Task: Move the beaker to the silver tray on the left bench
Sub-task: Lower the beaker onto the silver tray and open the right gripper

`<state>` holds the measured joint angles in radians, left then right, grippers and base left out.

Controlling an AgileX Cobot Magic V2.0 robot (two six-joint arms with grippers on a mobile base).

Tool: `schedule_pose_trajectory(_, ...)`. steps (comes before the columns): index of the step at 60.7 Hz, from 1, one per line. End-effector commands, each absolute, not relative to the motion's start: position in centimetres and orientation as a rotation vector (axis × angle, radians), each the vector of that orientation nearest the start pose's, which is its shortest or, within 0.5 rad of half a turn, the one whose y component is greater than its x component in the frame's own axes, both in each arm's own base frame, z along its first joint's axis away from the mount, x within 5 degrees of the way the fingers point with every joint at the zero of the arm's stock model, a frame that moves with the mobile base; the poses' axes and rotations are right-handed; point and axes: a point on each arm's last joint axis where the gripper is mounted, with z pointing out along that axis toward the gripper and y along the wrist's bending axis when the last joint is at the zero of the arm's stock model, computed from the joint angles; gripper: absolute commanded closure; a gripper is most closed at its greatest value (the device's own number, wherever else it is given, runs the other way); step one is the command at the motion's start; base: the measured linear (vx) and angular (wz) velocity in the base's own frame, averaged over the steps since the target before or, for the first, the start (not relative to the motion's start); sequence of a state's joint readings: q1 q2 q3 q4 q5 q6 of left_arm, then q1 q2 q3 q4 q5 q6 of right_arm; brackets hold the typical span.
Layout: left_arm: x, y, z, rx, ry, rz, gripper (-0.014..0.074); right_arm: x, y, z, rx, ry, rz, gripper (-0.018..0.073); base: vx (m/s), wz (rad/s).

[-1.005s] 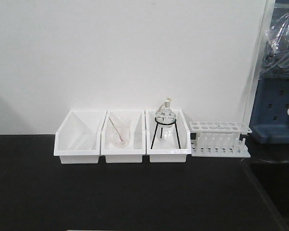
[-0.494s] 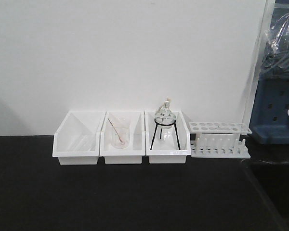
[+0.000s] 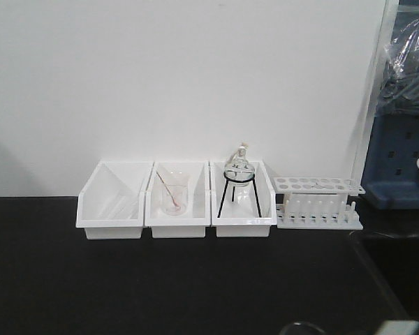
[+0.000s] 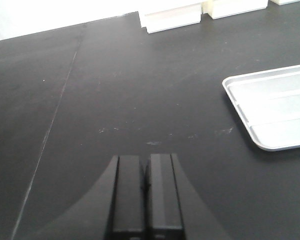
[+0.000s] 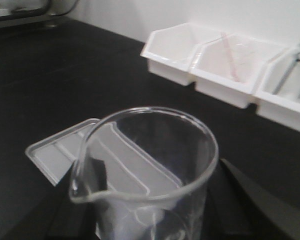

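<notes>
My right gripper [image 5: 155,202] is shut on the beaker [image 5: 145,165], a small clear glass one with its pouring lip at the lower left. Dark fingers [image 5: 97,172] press on both of its sides. Behind and below it, partly seen through the glass, lies the silver tray [image 5: 52,150] on the black bench. The beaker's rim [image 3: 300,326] just shows at the bottom edge of the front view. In the left wrist view my left gripper [image 4: 145,192] is shut with nothing in it, low over bare black bench, and the silver tray [image 4: 275,107] lies to its right.
Three white bins [image 3: 112,202] stand in a row against the back wall. The middle one holds a beaker with a pinkish rod [image 3: 173,197], the right one a round flask on a black tripod [image 3: 239,178]. A white test-tube rack [image 3: 318,204] and blue equipment [image 3: 398,167] stand further right.
The beaker's rim and a pale part of the right arm have come up into the bottom edge of the front view. The bins sit where they did one second ago.
</notes>
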<state>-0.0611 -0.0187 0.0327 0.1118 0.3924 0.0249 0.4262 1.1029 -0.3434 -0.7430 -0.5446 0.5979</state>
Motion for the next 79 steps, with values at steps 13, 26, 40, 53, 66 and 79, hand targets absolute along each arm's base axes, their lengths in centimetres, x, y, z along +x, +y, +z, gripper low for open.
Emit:
schedule_pose_trajectory(13, 5.4, 0.0, 16.9, 0.153, 1.811, 0.078, 0.0595, 25.9, 18.5, 18.6, -0.83, 1.517, 0.99, 0.0572, 0.0, 0.0)
schedule_pose_trajectory(26, 5.4, 0.0, 16.9, 0.153, 1.811, 0.078, 0.0595, 27.9, 22.0, 14.7, -0.922, 1.559, 1.025, 0.0572, 0.0, 0.0)
schedule_pose_trajectory(40, 5.4, 0.0, 16.9, 0.153, 1.811, 0.078, 0.0595, 29.2, 23.6, 13.1, -0.946, 1.632, 0.904, 0.057, 0.0, 0.0)
schedule_pose_trajectory(53, 5.4, 0.0, 16.9, 0.153, 1.811, 0.078, 0.0595, 30.3, 23.1, 13.0, -0.84, 1.681, 0.812, 0.056, 0.0, 0.0)
schedule_pose_trajectory(66, 5.4, 0.0, 16.9, 0.153, 1.811, 0.078, 0.0595, 30.6, 22.8, 12.4, -0.803, 1.731, 0.777, 0.0512, 0.0, 0.0)
schedule_pose_trajectory(79, 5.4, 0.0, 16.9, 0.153, 1.811, 0.078, 0.0595, 30.6, 22.8, 10.9, -0.831, 1.754, 0.76, 0.0428, 0.0, 0.0)
